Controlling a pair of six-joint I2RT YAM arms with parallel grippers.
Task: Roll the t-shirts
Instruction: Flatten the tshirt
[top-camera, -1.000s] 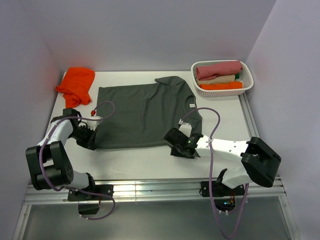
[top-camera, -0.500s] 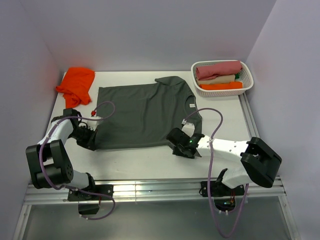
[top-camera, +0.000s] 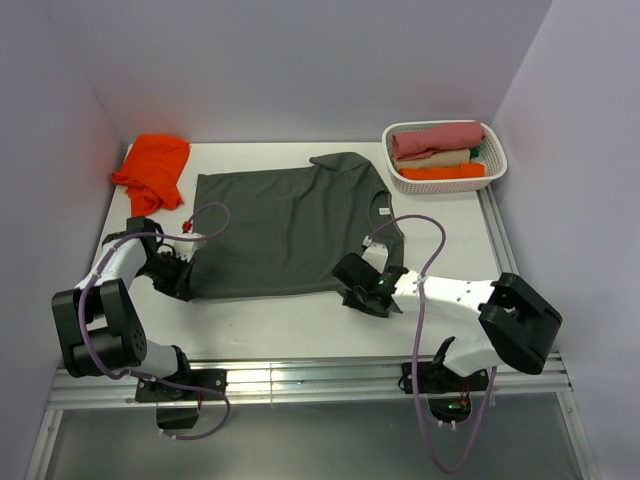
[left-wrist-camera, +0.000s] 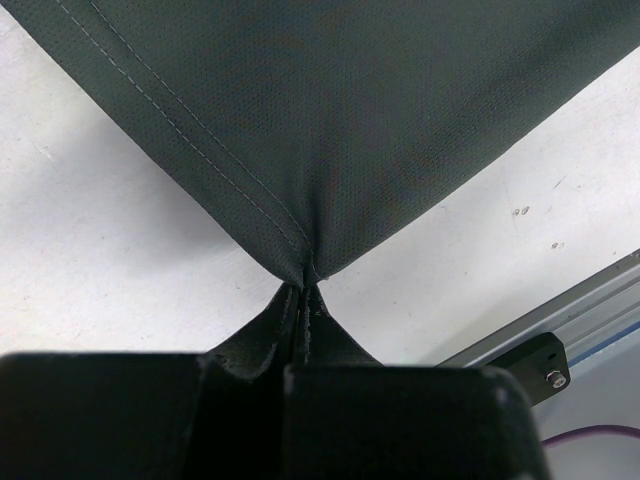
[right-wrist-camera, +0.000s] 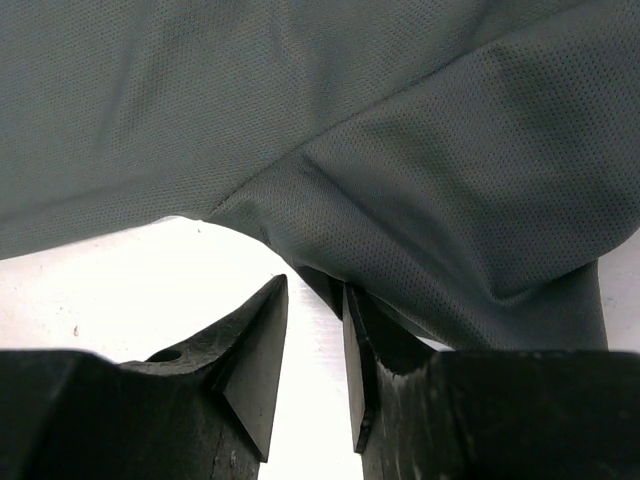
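Note:
The dark grey t-shirt lies spread flat on the white table, neck to the right. My left gripper is shut on its near-left hem corner, and the pinched cloth fans out from the fingertips. At the shirt's near-right corner my right gripper stands open. In the right wrist view, bare table shows between its fingers, and a fold of the shirt drapes over the right finger's tip. An orange t-shirt lies crumpled at the back left.
A white basket at the back right holds rolled pink, beige and orange cloths. Walls close in the table on the left, right and back. A metal rail runs along the near edge by the arm bases.
The right gripper has edged slightly toward the shirt's near-right corner. The left gripper and the shirt have not visibly moved.

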